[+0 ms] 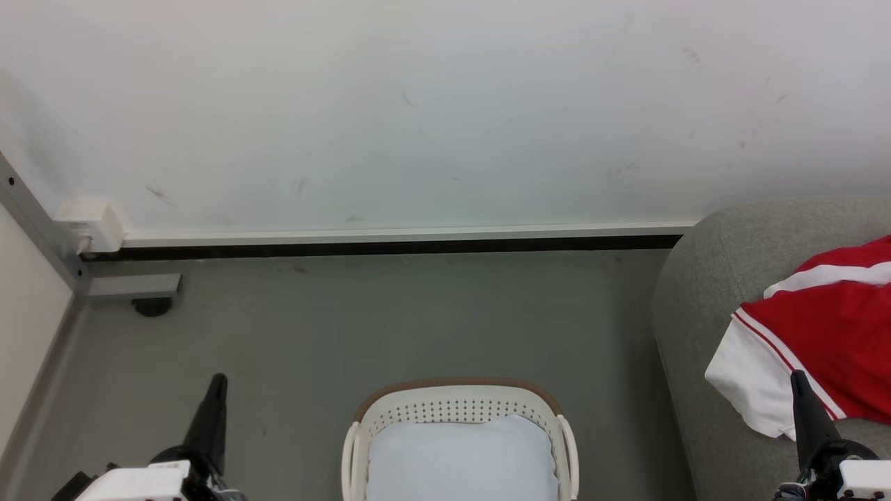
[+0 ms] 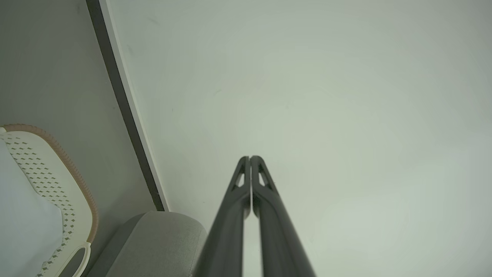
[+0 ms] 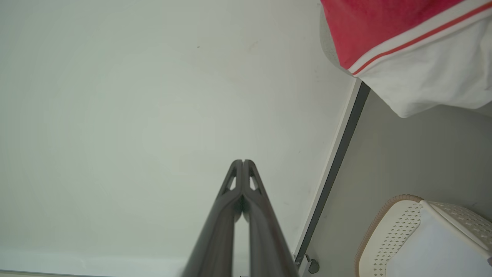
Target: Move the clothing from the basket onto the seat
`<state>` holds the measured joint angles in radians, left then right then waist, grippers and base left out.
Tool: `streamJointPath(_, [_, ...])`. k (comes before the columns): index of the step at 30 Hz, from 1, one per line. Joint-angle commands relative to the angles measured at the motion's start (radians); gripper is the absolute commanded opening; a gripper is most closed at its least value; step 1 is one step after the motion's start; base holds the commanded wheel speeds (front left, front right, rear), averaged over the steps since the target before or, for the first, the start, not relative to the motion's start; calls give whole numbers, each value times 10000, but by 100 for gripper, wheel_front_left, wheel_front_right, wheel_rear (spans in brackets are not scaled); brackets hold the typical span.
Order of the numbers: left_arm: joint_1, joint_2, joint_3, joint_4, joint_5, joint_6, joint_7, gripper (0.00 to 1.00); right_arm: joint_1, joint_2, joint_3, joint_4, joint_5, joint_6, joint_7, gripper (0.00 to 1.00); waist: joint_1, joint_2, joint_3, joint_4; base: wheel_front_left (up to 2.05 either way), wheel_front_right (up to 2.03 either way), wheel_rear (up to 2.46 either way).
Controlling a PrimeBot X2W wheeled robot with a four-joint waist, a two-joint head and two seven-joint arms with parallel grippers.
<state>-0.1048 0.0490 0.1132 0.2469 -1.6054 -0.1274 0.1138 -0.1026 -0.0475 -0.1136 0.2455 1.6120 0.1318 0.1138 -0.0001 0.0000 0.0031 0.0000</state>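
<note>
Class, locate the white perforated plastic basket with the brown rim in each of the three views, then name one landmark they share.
Head view: the white perforated plastic basket with the brown rim sits at bottom centre.
Left wrist view: basket at the lower left edge.
Right wrist view: basket in the lower right corner.
Shared landmark: the dark skirting strip below the white wall.

The smooth grey floor [image 1: 348,334] in front of me holds a small white plastic basket with little holes and a brown rim [image 1: 452,410]. A flat pale blue-white liner [image 1: 463,459] lies inside it. On my right stands a big soft grey seat [image 1: 703,278]. On that seat, near its edge, lies bright red clothing with white stripes [image 1: 828,327].
</note>
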Motion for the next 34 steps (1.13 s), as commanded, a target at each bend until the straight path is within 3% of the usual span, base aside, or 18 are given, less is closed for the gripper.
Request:
streamJointPath(1, [-95,20,37,-23,-133,-62,45,0,-113,-61,-37,-30,11,-21,45,0,1,0,0,0,0,0,0])
streamJointPath(34, [-94,20,34,-26,-136,-62,43,0,-113,-57,-41,-28,7,-21,48,0,1,0,0,0,0,0,0])
